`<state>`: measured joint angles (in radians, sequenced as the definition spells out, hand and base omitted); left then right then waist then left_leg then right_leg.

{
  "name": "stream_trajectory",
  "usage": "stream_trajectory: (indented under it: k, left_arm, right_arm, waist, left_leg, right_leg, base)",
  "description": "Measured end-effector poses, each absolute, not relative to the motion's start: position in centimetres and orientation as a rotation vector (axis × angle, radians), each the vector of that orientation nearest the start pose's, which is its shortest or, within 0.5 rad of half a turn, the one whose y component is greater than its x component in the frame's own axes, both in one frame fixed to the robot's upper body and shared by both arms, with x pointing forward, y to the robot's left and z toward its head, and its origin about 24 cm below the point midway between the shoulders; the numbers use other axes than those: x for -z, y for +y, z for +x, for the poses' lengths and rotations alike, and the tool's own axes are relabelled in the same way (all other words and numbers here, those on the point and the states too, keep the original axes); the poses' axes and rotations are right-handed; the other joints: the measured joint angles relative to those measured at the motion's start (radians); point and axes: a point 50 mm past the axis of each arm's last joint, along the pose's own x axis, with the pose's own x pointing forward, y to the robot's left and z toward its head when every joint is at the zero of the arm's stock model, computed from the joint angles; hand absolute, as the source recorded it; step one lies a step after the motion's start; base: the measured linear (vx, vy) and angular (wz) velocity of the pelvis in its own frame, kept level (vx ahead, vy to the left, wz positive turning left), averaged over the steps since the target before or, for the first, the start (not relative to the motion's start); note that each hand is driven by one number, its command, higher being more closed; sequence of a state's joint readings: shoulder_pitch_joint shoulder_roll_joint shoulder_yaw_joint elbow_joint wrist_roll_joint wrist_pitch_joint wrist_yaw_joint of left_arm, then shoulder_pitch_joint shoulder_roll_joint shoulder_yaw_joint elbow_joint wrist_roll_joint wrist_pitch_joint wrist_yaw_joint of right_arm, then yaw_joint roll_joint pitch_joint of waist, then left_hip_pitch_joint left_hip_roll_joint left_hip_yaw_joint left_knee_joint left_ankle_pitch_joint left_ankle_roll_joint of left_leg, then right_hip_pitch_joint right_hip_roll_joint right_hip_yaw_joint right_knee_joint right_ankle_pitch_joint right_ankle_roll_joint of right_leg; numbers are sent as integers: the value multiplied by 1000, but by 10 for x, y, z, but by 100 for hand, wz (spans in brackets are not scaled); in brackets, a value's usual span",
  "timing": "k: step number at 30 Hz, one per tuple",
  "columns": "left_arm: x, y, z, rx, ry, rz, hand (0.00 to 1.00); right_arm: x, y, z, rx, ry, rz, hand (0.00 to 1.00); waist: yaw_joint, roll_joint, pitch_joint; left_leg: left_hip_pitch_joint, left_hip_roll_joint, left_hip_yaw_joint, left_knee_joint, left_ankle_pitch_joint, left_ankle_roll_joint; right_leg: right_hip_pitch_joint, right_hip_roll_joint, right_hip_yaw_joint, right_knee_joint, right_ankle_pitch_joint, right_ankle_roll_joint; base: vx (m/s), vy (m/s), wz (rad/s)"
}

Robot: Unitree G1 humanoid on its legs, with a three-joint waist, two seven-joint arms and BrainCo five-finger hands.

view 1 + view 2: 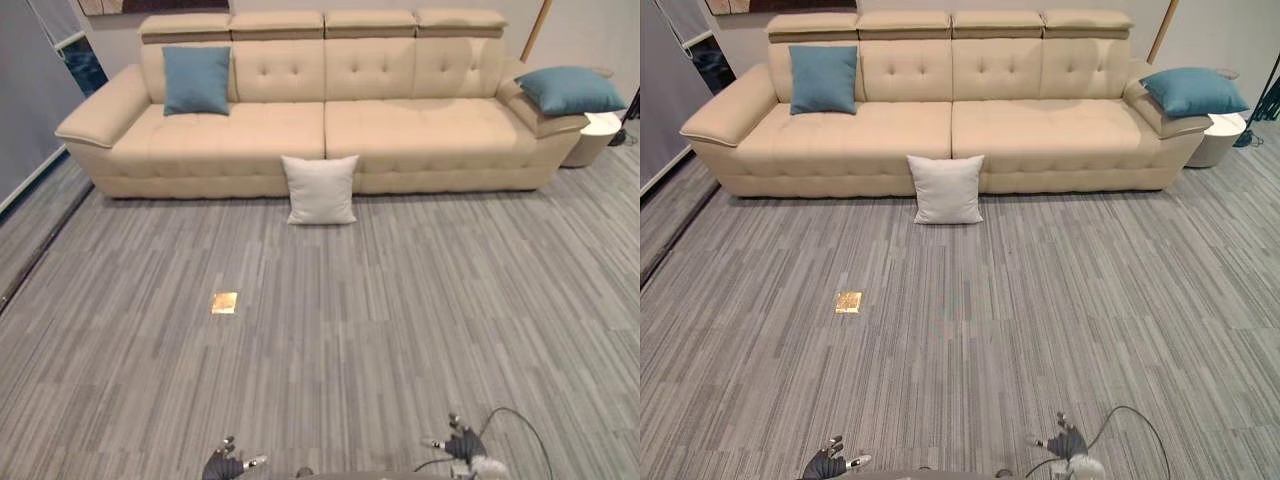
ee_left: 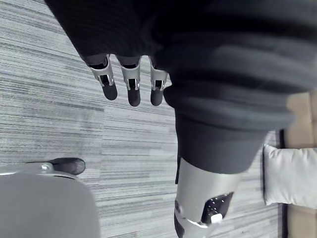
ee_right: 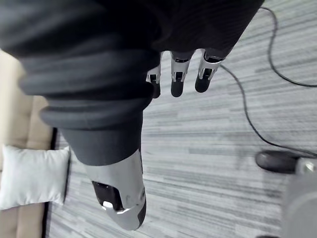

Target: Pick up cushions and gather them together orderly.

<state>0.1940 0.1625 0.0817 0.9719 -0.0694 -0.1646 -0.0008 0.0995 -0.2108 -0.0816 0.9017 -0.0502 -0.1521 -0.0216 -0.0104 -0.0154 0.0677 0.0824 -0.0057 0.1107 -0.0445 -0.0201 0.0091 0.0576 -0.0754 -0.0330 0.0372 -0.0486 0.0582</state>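
White cushion (image 1: 320, 189): floor (image 1: 420, 300), 12 o'clock, against sofa (image 1: 400, 130). Teal seat cushion (image 1: 197, 80): 11 o'clock. Teal armrest cushion (image 1: 568, 90): 1 o'clock. Left robot hand (image 2: 130, 82), right robot hand (image 3: 178, 77): wide, empty.

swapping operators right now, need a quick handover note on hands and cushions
Left hand and right hand: both open, empty, well above the carpet, well short of the sofa.
White cushion stands on the carpet against the sofa front.
Left blue cushion leans on the sofa's back; right blue cushion lies on its right arm.
Done: nothing gathered yet.
Left: bring all three together neatly.
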Motion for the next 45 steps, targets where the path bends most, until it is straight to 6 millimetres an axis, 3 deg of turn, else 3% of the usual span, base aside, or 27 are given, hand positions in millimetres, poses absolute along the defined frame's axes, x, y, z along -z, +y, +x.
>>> stream_trajectory:
  k: [11, 17, 19, 20, 22, 24, 25, 26, 27, 30, 33, 34, 36, 37, 38, 39, 40, 41, 43, 45]
  left_arm:
    - [142, 234, 91, -224, 903, 79, 0]
    - [141, 234, 92, -226, 897, 75, 0]
    - [140, 234, 94, -230, 888, 71, 0]
    - [139, 235, 96, -235, 874, 65, 0]
    - [136, 235, 101, -243, 849, 53, 0]
    - [134, 236, 105, -245, 832, 46, 0]
    - [133, 236, 107, -246, 827, 47, 0]
    - [132, 238, 108, -247, 825, 53, 0]
    - [130, 240, 114, -242, 809, 67, 0]
    - [125, 245, 124, -239, 781, 100, 0]
    - [115, 244, 150, -227, 713, 107, 0]
    - [113, 242, 156, -213, 697, 108, 0]
    - [113, 239, 159, -202, 691, 108, 0]
    - [115, 235, 158, -201, 696, 96, 0]
    - [116, 233, 156, -198, 704, 90, 0]
    - [118, 233, 155, -201, 714, 87, 0]
    - [120, 233, 150, -215, 727, 76, 0]
    - [122, 234, 145, -223, 740, 72, 0]
    - [122, 233, 145, -222, 740, 69, 0]
    - [120, 228, 149, -221, 717, 48, 0]
  right_arm:
    - [127, -247, 130, 149, 835, -262, 0]
    - [127, -245, 135, 170, 823, -221, 0]
    - [125, -243, 140, 174, 809, -206, 0]
    - [124, -241, 146, 183, 793, -182, 0]
    - [124, -236, 153, 181, 785, -158, 0]
    - [126, -232, 152, 183, 792, -138, 0]
    - [126, -231, 153, 184, 789, -130, 0]
    - [125, -228, 156, 183, 782, -117, 0]
    - [126, -225, 157, 182, 781, -105, 0]
    - [125, -222, 160, 165, 773, -112, 0]
    - [122, -225, 164, 167, 759, -122, 0]
    - [122, -226, 164, 170, 758, -126, 0]
    - [123, -228, 157, 178, 766, -128, 0]
    - [122, -230, 153, 184, 761, -132, 0]
    - [120, -230, 156, 183, 750, -134, 0]
    - [118, -229, 160, 173, 732, -133, 0]
    - [114, -227, 166, 163, 707, -133, 0]
    - [112, -225, 171, 157, 695, -134, 0]
    - [111, -221, 173, 153, 684, -132, 0]
    - [106, -216, 179, 166, 642, -112, 0]
  waist:
    - [-6, 13, 9]
    - [-3, 1, 29]
    - [0, -9, 36]
    - [2, -3, 43]
    - [7, -20, 61]
    - [24, -30, 79]
    - [27, -29, 88]
    - [24, -26, 107]
    - [18, -19, 126]
    - [19, -12, 141]
    - [-21, -11, 170]
    - [-39, -10, 180]
    - [-44, -18, 175]
    - [-63, -8, 173]
    - [-61, 18, 172]
    - [-58, 28, 173]
    - [-54, 45, 182]
    - [-36, 56, 190]
    - [-9, 36, 202]
    - [13, -6, 209]
  left_leg:
    - [18, 4, 1, -25, -1, -1]
    - [-23, -10, 15, -22, -4, -5]
    - [-52, -12, 34, -3, -18, 13]
    - [-77, -13, 47, 38, -42, 17]
    - [-125, -13, 71, 136, -105, 26]
    - [-158, -11, 84, 265, -211, 40]
    - [-152, -11, 83, 284, -230, 48]
    - [-133, -11, 75, 310, -258, 63]
    - [-98, -6, 71, 320, -281, 76]
    - [-40, 8, 54, 298, -302, 67]
    - [53, 19, -13, 211, -309, 52]
    - [98, 24, -40, 175, -311, 35]
    - [153, 28, -69, 180, -337, -15]
    - [157, 52, -83, 260, -362, -65]
    - [111, 84, -64, 380, -355, -103]
    - [37, 113, -26, 543, -304, -179]
    - [-67, 172, 9, 806, -136, -179]
    - [-152, 230, 33, 1030, -149, -150]
    - [-230, 246, 61, 1177, -184, -94]
    - [-373, 229, 133, 1146, -229, -31]
  right_leg:
    - [6, 1, -21, 4, -6, 3]
    - [-52, -14, -21, 35, -46, 13]
    - [-78, -21, -19, 38, -51, 15]
    - [-95, -30, -20, 57, -62, 32]
    - [-138, -48, -15, 124, -98, 60]
    - [-185, -81, -19, 284, -141, 137]
    - [-218, -89, -24, 376, -138, 132]
    - [-313, -112, -49, 609, -106, 122]
    - [-395, -120, -78, 737, -125, 94]
    - [-456, -95, -171, 658, -164, 62]
    - [-499, -37, -228, 387, -98, 34]
    - [-515, -16, -251, 294, -40, 22]
    - [-540, -14, -249, 280, 25, -49]
    - [-543, -15, -247, 375, 79, -117]
    - [-537, -9, -271, 422, 20, -129]
    - [-521, 1, -275, 441, -28, -131]
    - [-450, 34, -277, 409, -68, -137]
    - [-350, 80, -265, 347, -82, -146]
    - [-216, 103, -226, 272, -88, -152]
    - [-28, 85, -184, 138, -89, -153]
  base:
    - [-8, -10, 0]
    - [-101, -15, -3]
    - [-44, 40, -17]
    - [12, 58, -22]
    - [51, 55, -24]
    - [98, 91, -27]
    - [167, 141, -5]
    - [208, 118, 5]
    - [279, 143, 4]
    - [334, 92, 9]
    - [562, -5, 76]
    - [631, -73, 85]
    - [692, -126, 87]
    - [759, -172, 64]
    - [925, -246, 49]
    - [630, -189, 7]
    - [845, -255, -16]
    - [708, -193, -34]
    - [817, -143, -32]
    - [779, -68, -19]
